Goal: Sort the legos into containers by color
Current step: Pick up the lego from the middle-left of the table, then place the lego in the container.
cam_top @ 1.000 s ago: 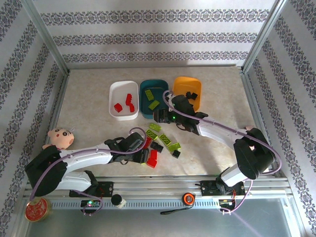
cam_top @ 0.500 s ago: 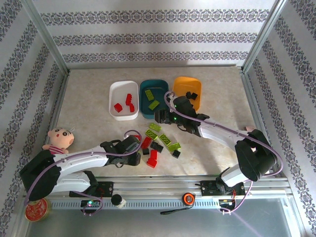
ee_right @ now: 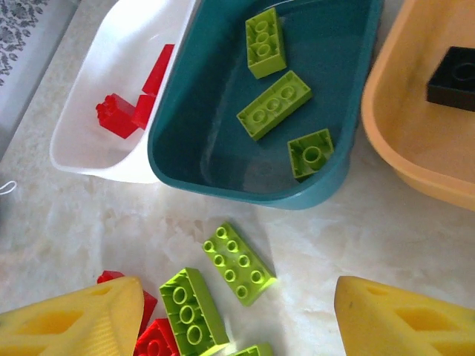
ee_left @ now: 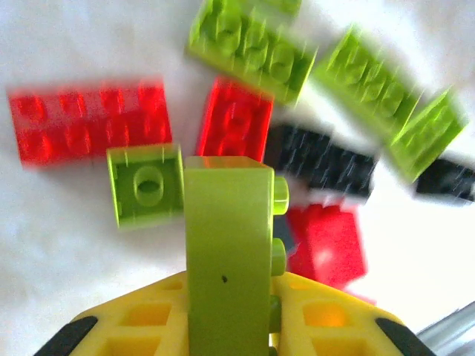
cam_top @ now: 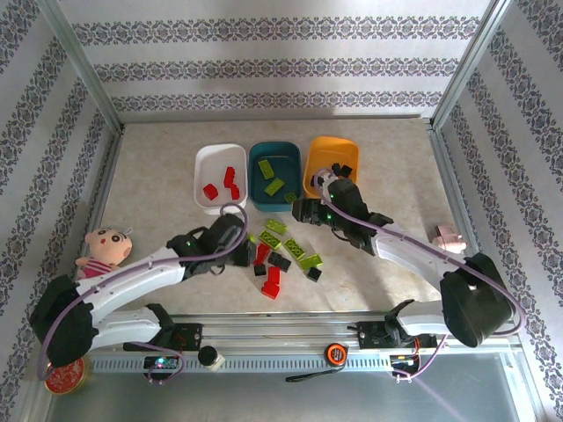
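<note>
My left gripper [ee_left: 230, 297] is shut on a lime green lego [ee_left: 226, 252], held upright between its yellow fingers [ee_left: 141, 326] above the loose pile of red, lime and black legos [cam_top: 281, 255]. In the top view the left gripper [cam_top: 239, 244] is at the pile's left edge. The right gripper [ee_right: 237, 311] stands open with nothing in it, over a flat lime lego [ee_right: 239, 263], just in front of the teal container [ee_right: 245, 194]. The white container [ee_right: 96, 167] holds red legos, the teal one lime legos, and the orange container [ee_right: 401, 170] black legos [ee_right: 453, 78].
A pink plush doll [cam_top: 104, 248] lies at the left of the table and a round red tin [cam_top: 66, 376] sits by the left arm's base. A small pink object [cam_top: 449, 236] lies at the right. A tape measure [cam_top: 335, 353] rests on the front rail.
The left gripper has closed on the lime lego and drawn up from the pile and a little toward the containers. The right gripper, still open, has shifted to the right in front of the containers.
</note>
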You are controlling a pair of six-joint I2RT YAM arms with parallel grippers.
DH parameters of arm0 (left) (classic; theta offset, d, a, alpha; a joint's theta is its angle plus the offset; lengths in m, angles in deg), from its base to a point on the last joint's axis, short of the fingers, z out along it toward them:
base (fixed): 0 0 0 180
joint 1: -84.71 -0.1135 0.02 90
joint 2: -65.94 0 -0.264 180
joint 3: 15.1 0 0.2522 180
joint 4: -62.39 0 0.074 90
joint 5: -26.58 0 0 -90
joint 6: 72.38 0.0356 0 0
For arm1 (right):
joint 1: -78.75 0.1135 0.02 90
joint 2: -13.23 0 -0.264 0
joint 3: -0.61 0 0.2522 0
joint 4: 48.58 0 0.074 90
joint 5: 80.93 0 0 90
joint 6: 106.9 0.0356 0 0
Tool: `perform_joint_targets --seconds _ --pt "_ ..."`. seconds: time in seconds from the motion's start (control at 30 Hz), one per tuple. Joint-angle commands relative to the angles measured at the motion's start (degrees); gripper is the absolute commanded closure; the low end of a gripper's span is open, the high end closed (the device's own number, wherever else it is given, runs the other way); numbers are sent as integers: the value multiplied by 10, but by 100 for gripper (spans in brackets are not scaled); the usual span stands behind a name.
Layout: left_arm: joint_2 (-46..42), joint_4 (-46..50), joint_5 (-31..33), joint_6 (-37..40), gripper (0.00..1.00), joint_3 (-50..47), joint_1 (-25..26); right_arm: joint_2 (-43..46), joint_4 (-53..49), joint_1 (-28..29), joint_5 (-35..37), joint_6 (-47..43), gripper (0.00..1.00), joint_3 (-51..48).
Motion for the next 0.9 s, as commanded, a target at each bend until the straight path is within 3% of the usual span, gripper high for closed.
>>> perform_joint_targets --seconds 0.0,0.33,0.53,0.7,0.77,0.87 --pt "76 -64 -7 63 78 78 -43 23 10 -5 16 9 31 -20" --pt "388 -87 -20 93 78 368 -105 64 -5 -8 27 15 30 -73" --pt "507 -72 -18 83 73 494 -118 86 -15 -9 19 10 30 -95" --pt "552 -59 -29 67 54 555 -125 98 -23 -7 0 10 29 -115" --pt "547 -67 -38 62 43 559 -126 99 -30 -6 -9 7 29 -120" --pt "515 -87 -58 50 34 546 -126 99 -41 -2 -12 -1 28 -121"
